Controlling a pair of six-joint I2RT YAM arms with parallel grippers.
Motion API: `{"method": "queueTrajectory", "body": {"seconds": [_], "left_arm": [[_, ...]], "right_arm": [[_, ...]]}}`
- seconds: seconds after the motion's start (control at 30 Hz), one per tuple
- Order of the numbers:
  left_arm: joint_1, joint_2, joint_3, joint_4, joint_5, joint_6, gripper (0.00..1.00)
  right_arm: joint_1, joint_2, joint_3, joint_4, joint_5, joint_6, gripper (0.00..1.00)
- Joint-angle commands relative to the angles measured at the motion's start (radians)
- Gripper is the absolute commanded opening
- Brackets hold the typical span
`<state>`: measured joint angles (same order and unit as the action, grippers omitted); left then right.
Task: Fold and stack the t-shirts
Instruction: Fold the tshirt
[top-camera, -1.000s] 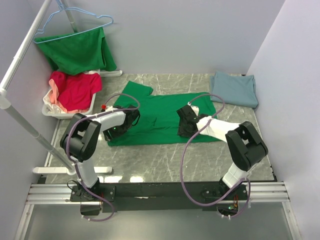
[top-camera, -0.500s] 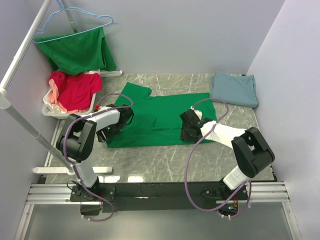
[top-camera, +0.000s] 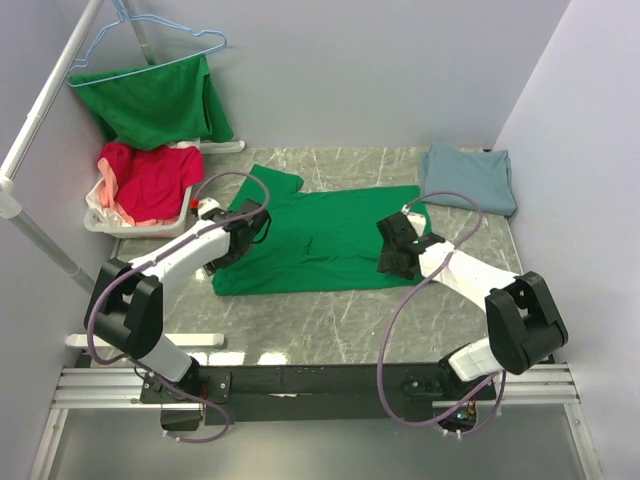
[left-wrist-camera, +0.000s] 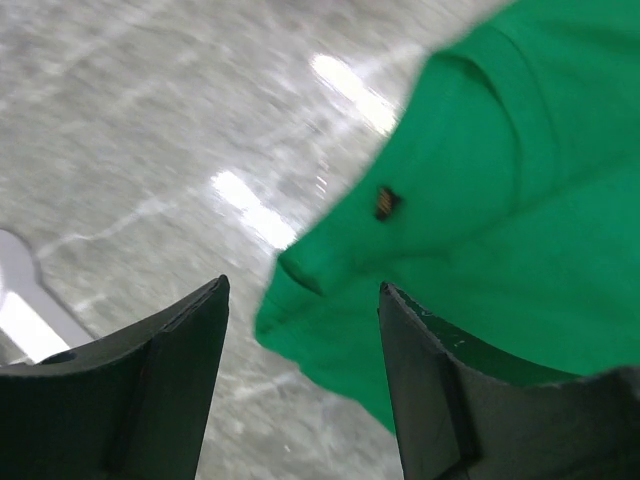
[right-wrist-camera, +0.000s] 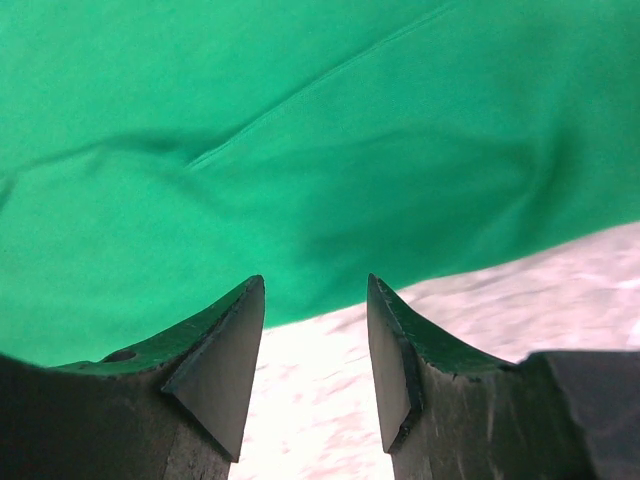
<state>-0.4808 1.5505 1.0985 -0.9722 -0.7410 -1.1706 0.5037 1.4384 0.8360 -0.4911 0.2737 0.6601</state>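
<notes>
Two grippers are seen with fingers parted and nothing held between them. The left gripper (top-camera: 248, 230) (left-wrist-camera: 300, 290) is poised over the left edge of the spread green t-shirt (top-camera: 320, 240) (left-wrist-camera: 500, 200), by its sleeve; in the left wrist view a rumpled fold of the cloth and a small dark mark (left-wrist-camera: 385, 203) are seen beyond the fingers. The right gripper (top-camera: 397, 247) (right-wrist-camera: 315, 285) is held low over the shirt's right part, where the green hem (right-wrist-camera: 300, 150) meets the marble table (top-camera: 330, 320) (right-wrist-camera: 500, 300).

Nothing is found in the way of either gripper. At the far right a folded blue-grey t-shirt (top-camera: 468, 177) is laid, well apart from the green one. At the far left a white basket (top-camera: 120, 225) is filled with one red t-shirt (top-camera: 150, 180) and one pink t-shirt (top-camera: 100, 200), and a second green t-shirt (top-camera: 155, 100) is hung below a blue hanger (top-camera: 150, 50). Five shirts are counted in all.

Since a second ago, the left gripper has been lifted higher above the shirt's edge, and the right gripper has been shifted to the right.
</notes>
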Motion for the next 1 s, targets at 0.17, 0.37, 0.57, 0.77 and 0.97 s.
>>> {"method": "queueTrajectory", "body": {"seconds": [0.17,0.37,0.57,0.77,0.97], "left_arm": [[-0.07,-0.018,-0.057,0.171,0.155,0.066,0.66],[-0.074,0.063,-0.092,0.182,0.147,0.057,0.66],[-0.081,0.163,-0.112,0.044,0.075,-0.05,0.67],[-0.079,0.175,-0.163,-0.034,0.045,-0.132,0.69],[-0.081,0.165,-0.178,-0.105,0.023,-0.187,0.7]], "right_arm": [[-0.189,0.045,0.048,0.014,-0.028,-0.071,0.53],[-0.226,0.132,0.069,0.031,-0.105,-0.096,0.53],[-0.229,0.148,0.015,0.039,-0.142,-0.08,0.53],[-0.231,0.099,-0.086,0.029,-0.171,-0.051,0.53],[-0.229,0.013,-0.155,-0.02,-0.175,-0.03,0.52]]}}
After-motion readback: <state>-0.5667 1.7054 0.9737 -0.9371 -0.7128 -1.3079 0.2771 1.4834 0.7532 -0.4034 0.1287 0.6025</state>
